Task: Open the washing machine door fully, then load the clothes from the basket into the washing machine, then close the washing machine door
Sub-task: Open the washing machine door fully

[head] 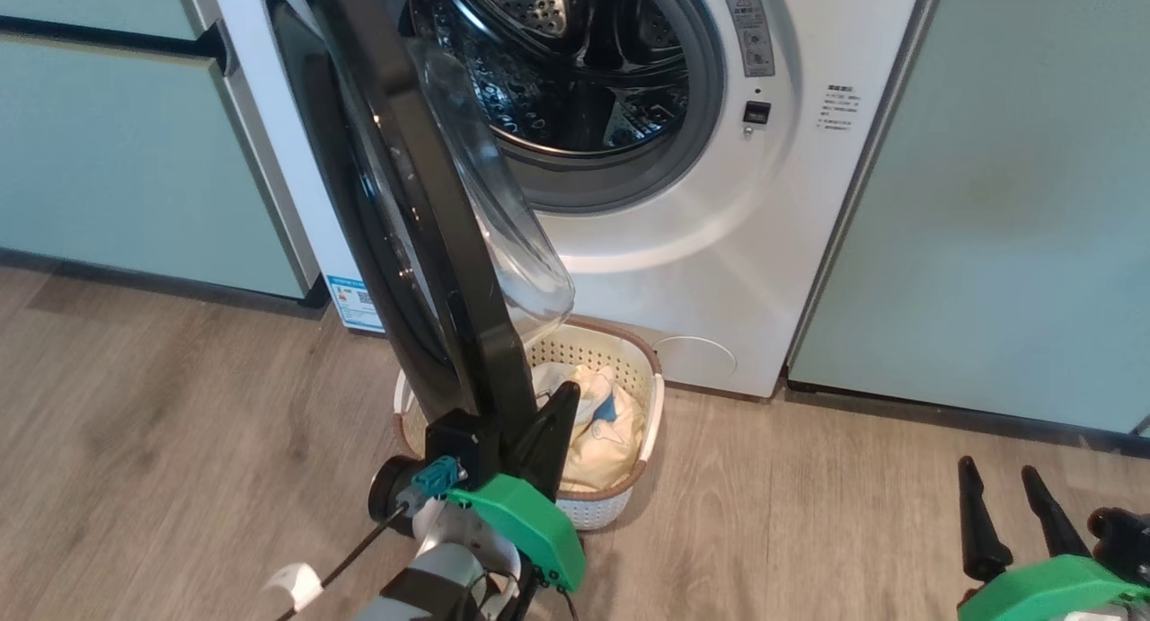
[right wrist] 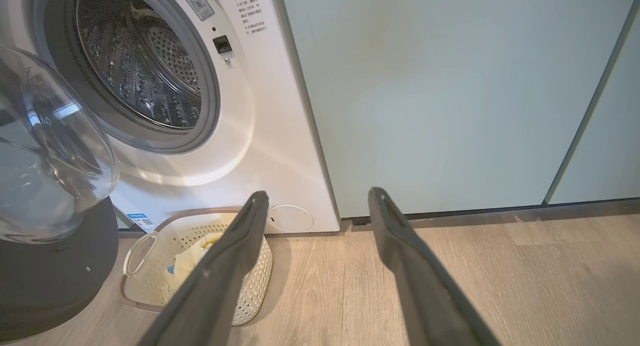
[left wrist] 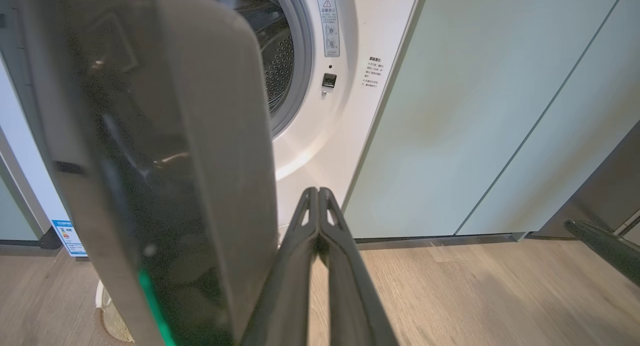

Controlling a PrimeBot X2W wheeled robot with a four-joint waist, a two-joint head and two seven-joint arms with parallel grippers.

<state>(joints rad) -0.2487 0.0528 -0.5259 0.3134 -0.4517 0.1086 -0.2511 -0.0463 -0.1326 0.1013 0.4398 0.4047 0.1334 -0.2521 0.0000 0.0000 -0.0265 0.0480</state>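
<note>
Head view: shows the left gripper point(head: 564, 396) with fingers pressed tight together and nothing caught between them, set right beside the bottom edge of the washing machine door point(head: 422, 199), on the side of its clear glass bowl point(head: 503, 208). Cannot tell whether touching the edge or merely alongside it. Shows the door standing edge-on, well clear of the washing machine point(head: 719, 243), with the steel drum point(head: 575, 64) exposed above and beyond the fingertips. Places the basket point(head: 651, 369) on the wooden floor point(head: 809, 513) just past the left gripper's fingertips, under the glass bowl, with the clothes point(head: 602, 432) heaped inside, pale yellow with a blue patch. Puts the right gripper point(head: 999, 470) well off to the right of the basket, fingers spread wide apart and holding nothing, facing a pale teal cabinet point(head: 1006, 199).

Left wrist view: shows the left gripper point(left wrist: 318, 193) closed finger against finger, with the washing machine door point(left wrist: 150, 160) looming immediately to its left and the white machine front ahead.

Right wrist view: shows the right gripper point(right wrist: 317, 196) spread wide and empty, with the basket point(right wrist: 255, 281) and the clothes point(right wrist: 190, 261) behind its left finger, and the glass bowl point(right wrist: 45, 150) far to its left.
</note>
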